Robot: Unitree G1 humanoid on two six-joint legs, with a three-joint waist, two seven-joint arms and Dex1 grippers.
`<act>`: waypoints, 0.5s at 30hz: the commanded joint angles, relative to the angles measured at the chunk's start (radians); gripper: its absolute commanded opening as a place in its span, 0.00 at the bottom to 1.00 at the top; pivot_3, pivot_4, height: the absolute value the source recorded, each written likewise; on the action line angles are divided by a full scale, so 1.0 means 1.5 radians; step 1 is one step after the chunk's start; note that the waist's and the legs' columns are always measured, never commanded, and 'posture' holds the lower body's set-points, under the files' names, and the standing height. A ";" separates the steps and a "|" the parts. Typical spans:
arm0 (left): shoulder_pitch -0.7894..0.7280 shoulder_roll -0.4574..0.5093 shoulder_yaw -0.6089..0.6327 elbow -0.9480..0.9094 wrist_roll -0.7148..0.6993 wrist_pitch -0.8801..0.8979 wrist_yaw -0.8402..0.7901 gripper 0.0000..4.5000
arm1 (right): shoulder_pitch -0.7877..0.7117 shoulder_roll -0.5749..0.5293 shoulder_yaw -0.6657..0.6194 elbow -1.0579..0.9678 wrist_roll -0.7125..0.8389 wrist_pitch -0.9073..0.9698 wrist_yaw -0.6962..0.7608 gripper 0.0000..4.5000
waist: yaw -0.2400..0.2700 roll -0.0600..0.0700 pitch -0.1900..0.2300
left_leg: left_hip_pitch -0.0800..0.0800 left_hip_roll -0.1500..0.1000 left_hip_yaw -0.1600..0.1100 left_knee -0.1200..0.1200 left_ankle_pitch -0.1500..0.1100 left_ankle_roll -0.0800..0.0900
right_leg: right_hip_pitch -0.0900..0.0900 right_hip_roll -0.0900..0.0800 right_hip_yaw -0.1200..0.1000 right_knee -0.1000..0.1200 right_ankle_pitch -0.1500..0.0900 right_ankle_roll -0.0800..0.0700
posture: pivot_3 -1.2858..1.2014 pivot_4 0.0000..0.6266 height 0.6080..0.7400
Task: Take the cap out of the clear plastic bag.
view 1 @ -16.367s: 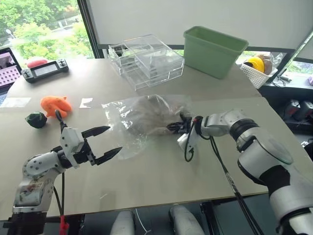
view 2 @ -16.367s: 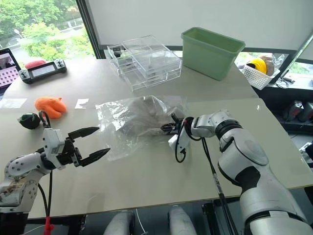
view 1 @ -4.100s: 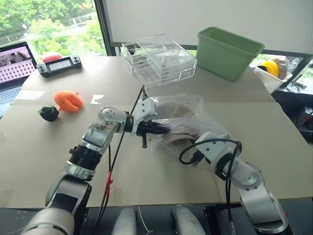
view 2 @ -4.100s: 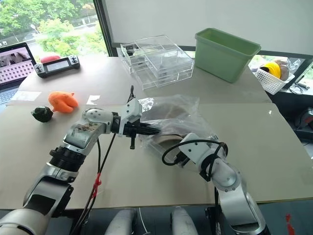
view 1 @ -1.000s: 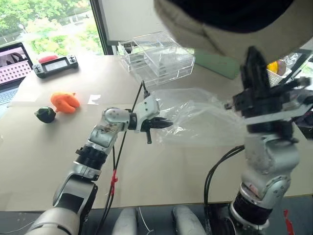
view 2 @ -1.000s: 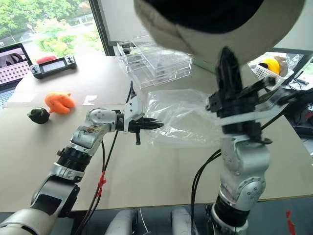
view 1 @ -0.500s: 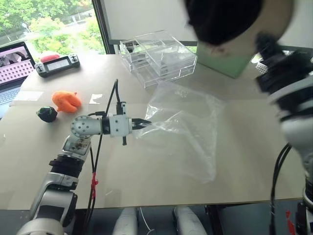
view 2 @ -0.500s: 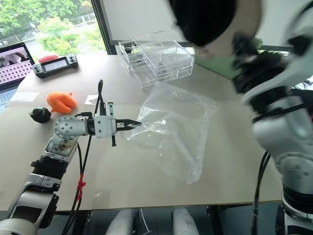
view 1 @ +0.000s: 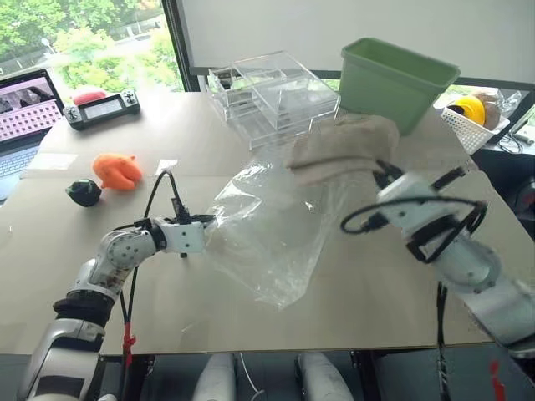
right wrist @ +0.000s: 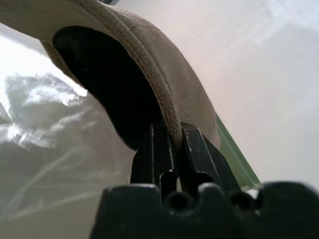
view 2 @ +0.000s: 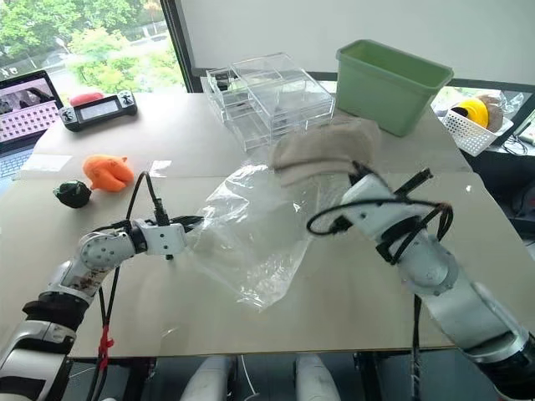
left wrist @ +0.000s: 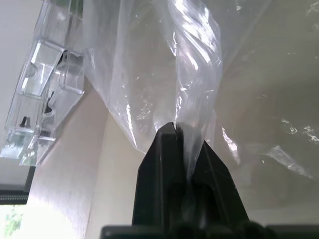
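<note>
— Where's the cap [view 1: 341, 144]?

— Out of the clear plastic bag [view 1: 272, 230], up above the surface [view 1: 251, 317]. Beige-tan, soft, sagging a little. Pinched at the rim by the right gripper [right wrist: 172, 137], jaws closed tight on the fabric edge, dark lining facing the wrist camera. Hanging over the bag's far edge, in front of the green bin [view 1: 398, 79].

— And the bag?

— Slack and crinkly, spread over the middle of the surface, no cap inside. One edge bunched into a twist and clamped by the left gripper [left wrist: 180, 134], jaws shut on the film. That end raised a little off the surface; the rest trailing toward the near edge, lying flat there.

— Left arm?

— Low, reaching in from the left side, gripper roughly level and pointing toward the bag. Black cable looping up behind the wrist.

— Right arm?

— Coming in from the right, forearm angled up toward the cap, black cables coiled around it.

— Anything else around?

— Clear acrylic drawer boxes [view 1: 272, 96] at the back, just beyond the bag. An orange toy [view 1: 117, 170] and a small dark lump [view 1: 84, 192] side by side at the left, well apart from the bag. Further left, a handheld controller [view 1: 104, 109] and a laptop [view 1: 29, 102] near the window. A white basket [view 1: 476, 125] with a yellow item beyond the right corner.
</note>
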 commanded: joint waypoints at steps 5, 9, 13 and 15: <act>0.046 -0.023 -0.007 -0.082 -0.077 0.033 -0.028 0.00 | 0.134 0.107 0.076 0.019 -0.088 0.019 0.088 0.01 | 0.002 -0.001 -0.001 | 0.000 0.000 0.000 0.001 0.000 0.000 | 0.000 0.000 0.000 0.000 0.000 0.000 | 0.52 0.24 0.96; 0.055 -0.021 -0.006 -0.093 -0.111 0.026 -0.049 0.00 | 0.153 0.163 0.035 0.025 -0.069 0.042 0.123 0.01 | 0.000 -0.004 -0.002 | 0.008 0.000 0.000 0.001 0.000 0.000 | 0.009 0.000 -0.001 -0.001 -0.001 0.002 | 0.52 0.24 0.96; 0.065 -0.014 -0.004 -0.093 -0.186 0.011 -0.109 0.13 | 0.171 0.202 -0.025 0.034 -0.041 0.075 0.163 0.30 | 0.000 -0.005 -0.003 | 0.010 0.001 0.000 0.000 0.000 0.000 | 0.011 0.000 -0.001 -0.002 -0.003 0.005 | 0.52 0.24 0.96; 0.066 -0.014 0.000 -0.090 -0.211 0.019 -0.130 0.24 | 0.178 0.205 -0.040 0.034 -0.039 0.088 0.186 0.44 | 0.001 -0.005 -0.003 | 0.009 0.000 0.000 0.000 0.000 0.000 | 0.010 0.000 -0.001 -0.002 0.000 0.001 | 0.52 0.24 0.96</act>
